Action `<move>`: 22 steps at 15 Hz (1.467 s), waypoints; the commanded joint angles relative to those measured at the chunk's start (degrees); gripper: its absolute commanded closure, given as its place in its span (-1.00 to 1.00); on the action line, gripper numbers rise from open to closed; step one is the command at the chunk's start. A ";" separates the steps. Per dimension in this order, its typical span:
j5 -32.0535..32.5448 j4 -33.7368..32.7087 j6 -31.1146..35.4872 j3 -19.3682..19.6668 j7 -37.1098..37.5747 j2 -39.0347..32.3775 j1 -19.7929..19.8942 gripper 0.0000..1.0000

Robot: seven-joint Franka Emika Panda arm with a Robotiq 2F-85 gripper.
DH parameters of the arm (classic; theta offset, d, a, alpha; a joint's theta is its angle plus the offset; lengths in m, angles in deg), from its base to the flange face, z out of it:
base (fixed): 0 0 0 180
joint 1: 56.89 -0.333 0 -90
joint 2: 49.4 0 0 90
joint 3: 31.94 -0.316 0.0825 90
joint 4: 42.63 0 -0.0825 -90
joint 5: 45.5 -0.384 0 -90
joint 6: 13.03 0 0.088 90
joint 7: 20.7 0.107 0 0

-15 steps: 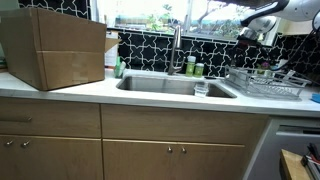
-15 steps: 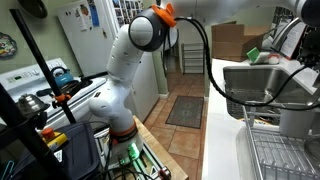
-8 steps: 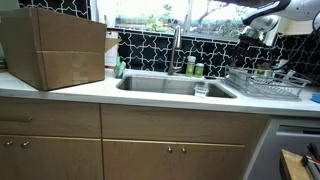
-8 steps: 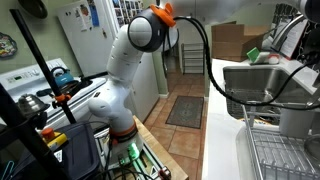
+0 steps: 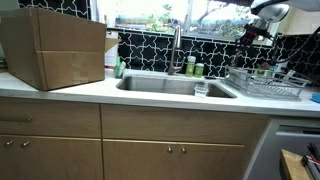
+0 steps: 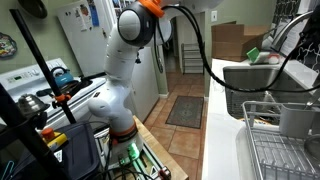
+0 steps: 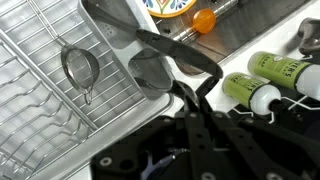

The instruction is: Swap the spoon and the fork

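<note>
In the wrist view my gripper (image 7: 190, 88) has its dark fingers drawn close together on the handle of a dark spoon (image 7: 150, 68), whose bowl hangs over the edge of the wire dish rack (image 7: 60, 100). A second long dark piece crosses above the bowl; I cannot tell what it is. I cannot make out a fork. In an exterior view the gripper (image 5: 258, 30) is high above the dish rack (image 5: 265, 85), to the right of the sink. In an exterior view the arm's elbow (image 6: 140, 20) and the rack (image 6: 285, 150) show, but not the gripper.
A small mesh strainer (image 7: 78, 68) lies in the rack. Green bottles (image 7: 280, 70) sit on the counter beside it, and an orange ball is in the sink. The sink (image 5: 175, 85) with its faucet (image 5: 177, 45) is mid-counter, and a cardboard box (image 5: 55, 48) stands further along it.
The arm has risen: the gripper is higher above the dish rack and the elbow has moved up in the frame.
</note>
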 commanded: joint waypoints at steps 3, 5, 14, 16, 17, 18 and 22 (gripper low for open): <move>0.42 5.80 -0.96 0.38 3.94 8.65 -1.44 0.98; 1.43 7.33 -2.11 0.44 5.67 11.17 -2.19 0.98; 0.55 12.33 -10.98 0.06 5.51 13.98 -1.86 0.98; 2.60 14.29 -8.20 0.43 5.13 13.56 -2.30 0.98; 2.92 15.01 -7.09 0.52 5.03 13.54 -2.29 0.98; 3.03 15.64 -6.27 0.50 4.82 13.51 -2.20 0.98; 3.38 17.67 -3.94 0.32 4.68 13.34 -2.08 0.98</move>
